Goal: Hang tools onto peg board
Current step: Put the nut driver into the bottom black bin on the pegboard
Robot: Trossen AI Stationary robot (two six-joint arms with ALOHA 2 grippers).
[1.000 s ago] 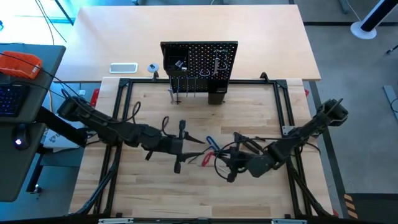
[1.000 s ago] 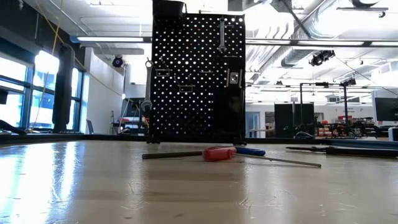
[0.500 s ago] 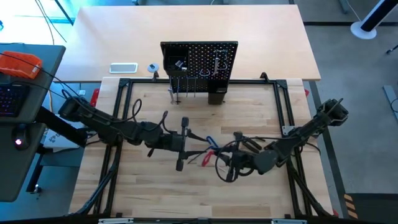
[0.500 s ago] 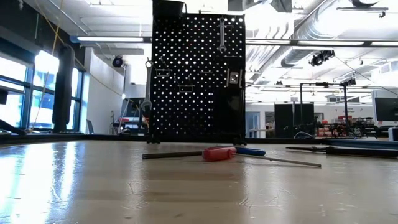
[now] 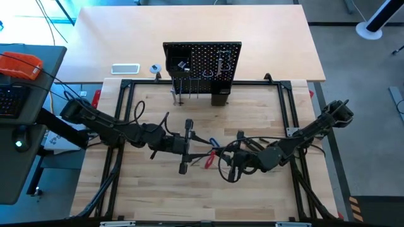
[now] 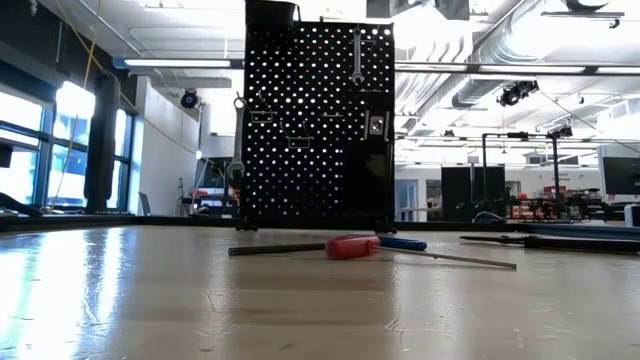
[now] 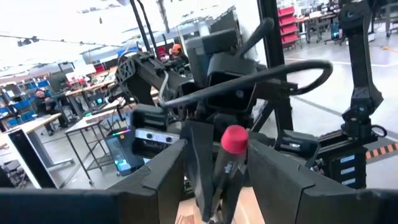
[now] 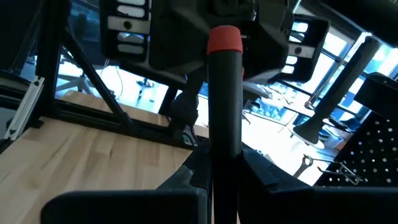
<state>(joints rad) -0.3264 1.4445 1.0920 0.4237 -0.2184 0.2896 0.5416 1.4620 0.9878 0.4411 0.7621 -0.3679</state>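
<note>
The peg board [image 5: 202,63] [image 6: 320,120] stands upright at the table's far middle, with a silver wrench [image 6: 357,55] hanging on it. Both grippers hover level above the table's middle and face each other. My left gripper [image 5: 189,150] [image 7: 214,186] is part open around a black tool with a red end cap [image 7: 235,138]. My right gripper [image 5: 228,165] [image 8: 217,177] is shut on a black round handle with a red end [image 8: 224,40]. These are the same tool. A red-handled screwdriver [image 6: 350,246] and a blue-handled hex key [image 6: 402,242] lie flat on the table. My left gripper has the black tool between its two parted fingers without gripping it, coming level from the table's left. The tool stands upright across the fingers, with its red end up, clear of the table. My right gripper pinches the black handle's lower part [image 8: 225,155] between its two fingers, coming level from the table's right. The handle stands upright across the fingers, red end up. It is lifted clear of the table.
A black frame rail [image 5: 126,113] borders the wooden work area. A long dark tool [image 6: 550,240] lies at the right of the low view. A white flat thing [image 5: 125,69] lies beyond the frame, left of the peg board. Cables hang by both wrists.
My right gripper has risen a little and tipped up to level, keeping its hold on the black handle. My left gripper has tipped up slightly. The screwdriver and the hex key have stayed in place.
</note>
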